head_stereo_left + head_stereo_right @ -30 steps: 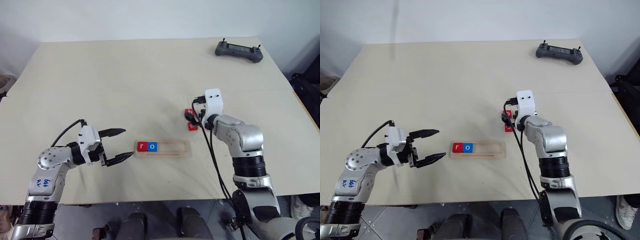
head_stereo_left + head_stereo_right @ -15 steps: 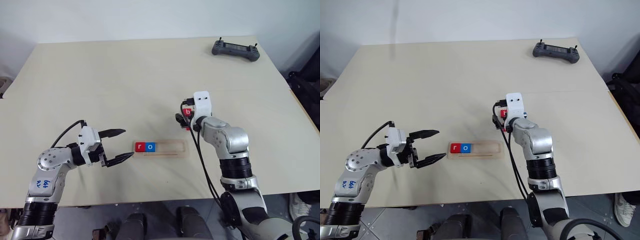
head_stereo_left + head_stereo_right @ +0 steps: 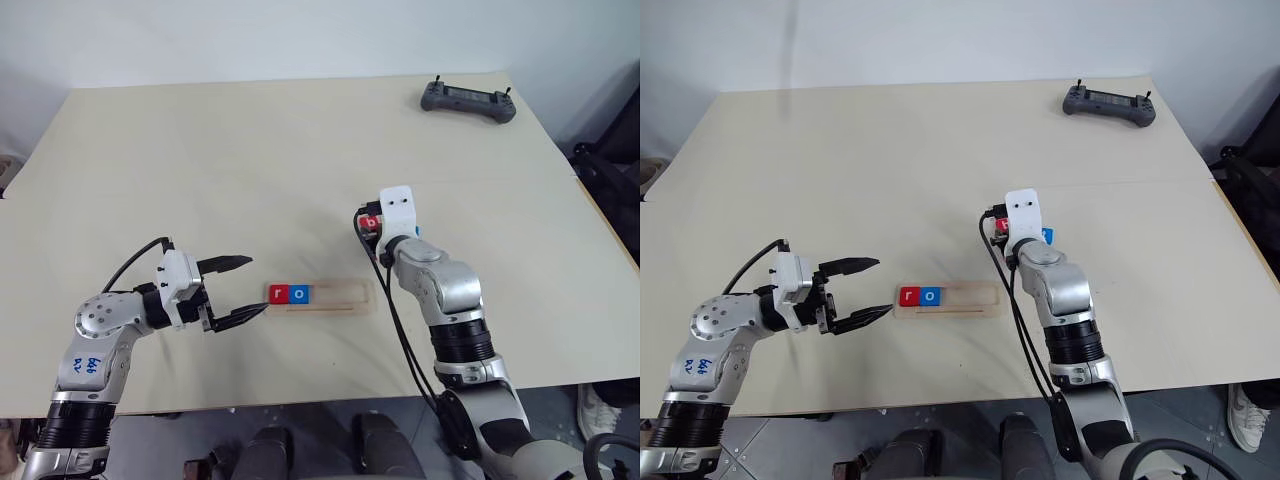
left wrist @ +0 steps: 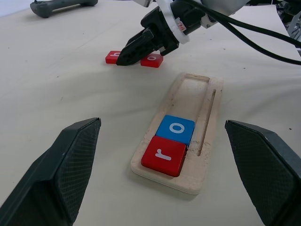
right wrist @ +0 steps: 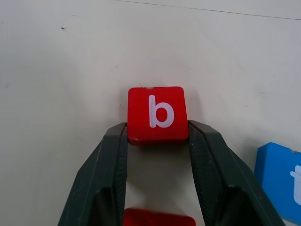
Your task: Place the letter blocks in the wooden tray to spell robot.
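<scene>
Gripping the red b block by its two side edges with the right end effector, fingers pressing both flanks, out on the tabletop past the wooden tray. Probably handling as light, stiff and smooth-faced; pinching across opposite flat edges, low and centred, likely guarding against slipping or twisting. Counting five blocks: r block and o block sitting in the tray, b in the grip, another red block and the blue t block lying close by. Hanging wide open and empty beside the tray: left end effector.
</scene>
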`<action>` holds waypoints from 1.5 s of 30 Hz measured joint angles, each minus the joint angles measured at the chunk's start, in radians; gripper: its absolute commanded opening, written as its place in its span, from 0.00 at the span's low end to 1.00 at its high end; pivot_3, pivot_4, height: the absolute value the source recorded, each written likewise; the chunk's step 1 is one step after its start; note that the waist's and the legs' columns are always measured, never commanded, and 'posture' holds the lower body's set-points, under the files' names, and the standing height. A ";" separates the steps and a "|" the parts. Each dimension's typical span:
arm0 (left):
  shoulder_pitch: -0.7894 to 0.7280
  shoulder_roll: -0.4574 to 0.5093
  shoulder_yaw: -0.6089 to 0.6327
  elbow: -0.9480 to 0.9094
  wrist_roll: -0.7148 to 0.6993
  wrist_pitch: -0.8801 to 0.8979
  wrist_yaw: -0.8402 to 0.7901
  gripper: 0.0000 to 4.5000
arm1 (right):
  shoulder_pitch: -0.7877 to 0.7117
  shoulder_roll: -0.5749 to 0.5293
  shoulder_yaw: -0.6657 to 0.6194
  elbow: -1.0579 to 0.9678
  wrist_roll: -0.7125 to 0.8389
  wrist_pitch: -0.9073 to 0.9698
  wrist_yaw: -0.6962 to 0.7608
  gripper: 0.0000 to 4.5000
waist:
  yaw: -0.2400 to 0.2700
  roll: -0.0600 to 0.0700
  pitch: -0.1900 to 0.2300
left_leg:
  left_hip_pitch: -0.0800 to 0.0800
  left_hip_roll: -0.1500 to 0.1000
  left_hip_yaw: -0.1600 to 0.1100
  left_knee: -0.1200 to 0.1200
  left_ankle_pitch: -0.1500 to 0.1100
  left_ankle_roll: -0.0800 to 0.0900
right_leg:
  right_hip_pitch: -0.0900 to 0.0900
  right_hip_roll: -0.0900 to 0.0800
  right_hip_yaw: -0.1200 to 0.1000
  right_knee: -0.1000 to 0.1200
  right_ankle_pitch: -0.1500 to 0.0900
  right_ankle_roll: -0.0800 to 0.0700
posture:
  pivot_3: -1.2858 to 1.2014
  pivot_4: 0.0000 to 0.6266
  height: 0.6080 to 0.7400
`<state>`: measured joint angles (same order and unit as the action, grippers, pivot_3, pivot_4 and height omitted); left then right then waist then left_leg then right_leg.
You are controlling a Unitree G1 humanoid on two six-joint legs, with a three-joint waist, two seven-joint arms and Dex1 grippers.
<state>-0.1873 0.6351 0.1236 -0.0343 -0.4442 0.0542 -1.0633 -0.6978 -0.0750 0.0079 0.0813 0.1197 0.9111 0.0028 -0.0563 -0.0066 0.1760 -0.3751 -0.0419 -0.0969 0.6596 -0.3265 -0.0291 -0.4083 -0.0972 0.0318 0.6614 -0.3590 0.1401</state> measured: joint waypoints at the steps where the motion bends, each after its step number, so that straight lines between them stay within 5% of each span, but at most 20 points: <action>1: -0.002 0.000 0.000 0.000 0.000 0.000 -0.001 1.00 | 0.001 -0.001 -0.003 0.000 0.000 -0.001 0.005 0.33 | 0.000 0.000 0.000 | 0.000 0.000 0.000 0.000 0.000 0.000 | 0.000 0.000 0.000 0.000 0.000 0.000 | 0.52 0.24 1.00; 8: -0.005 0.000 -0.001 0.003 0.000 0.000 -0.005 1.00 | 0.039 -0.060 -0.010 -0.069 0.018 0.023 0.077 0.33 | 0.004 0.000 0.000 | -0.001 -0.001 0.000 0.000 0.000 0.000 | 0.000 0.000 0.000 0.000 0.000 0.000 | 0.52 0.24 1.00; 18: -0.034 -0.004 -0.024 0.028 0.001 -0.002 -0.032 1.00 | 0.226 -0.199 -0.121 -0.518 0.091 0.342 0.135 0.33 | 0.009 0.000 0.000 | -0.001 0.000 0.000 -0.002 0.000 0.000 | -0.001 0.000 0.001 -0.002 0.000 0.000 | 0.52 0.24 1.00; 26: -0.086 -0.018 -0.057 0.093 0.002 -0.005 -0.076 1.00 | 0.446 -0.192 -0.215 -0.801 0.103 0.560 0.128 0.33 | 0.028 0.000 0.000 | -0.001 -0.001 0.001 -0.002 0.000 0.001 | -0.001 0.000 0.001 -0.002 0.000 0.000 | 0.52 0.24 1.00; 40: -0.119 -0.022 -0.095 0.089 -0.001 -0.001 -0.172 1.00 | 0.542 -0.053 -0.210 -0.959 0.067 0.657 0.072 0.33 | 0.028 -0.001 -0.001 | -0.001 0.000 0.000 -0.002 0.001 0.000 | -0.001 0.000 0.001 -0.001 0.000 0.000 | 0.52 0.24 1.00; 45: -0.126 -0.012 -0.096 0.090 -0.001 -0.003 -0.208 1.00 | 0.551 -0.050 -0.201 -0.979 0.068 0.664 0.080 0.70 | 0.028 -0.001 -0.001 | 0.000 0.000 0.000 -0.002 0.001 0.000 | 0.000 0.000 0.001 -0.001 0.000 0.000 | 0.52 0.24 1.00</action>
<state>-0.3133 0.6226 0.0272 0.0558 -0.4450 0.0516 -1.2711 -0.1469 -0.1249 -0.1936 -0.8977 0.1874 1.5755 0.0827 -0.0282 -0.0078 0.1753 -0.3754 -0.0423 -0.0964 0.6573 -0.3258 -0.0288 -0.4087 -0.0969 0.0331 0.6601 -0.3591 0.1400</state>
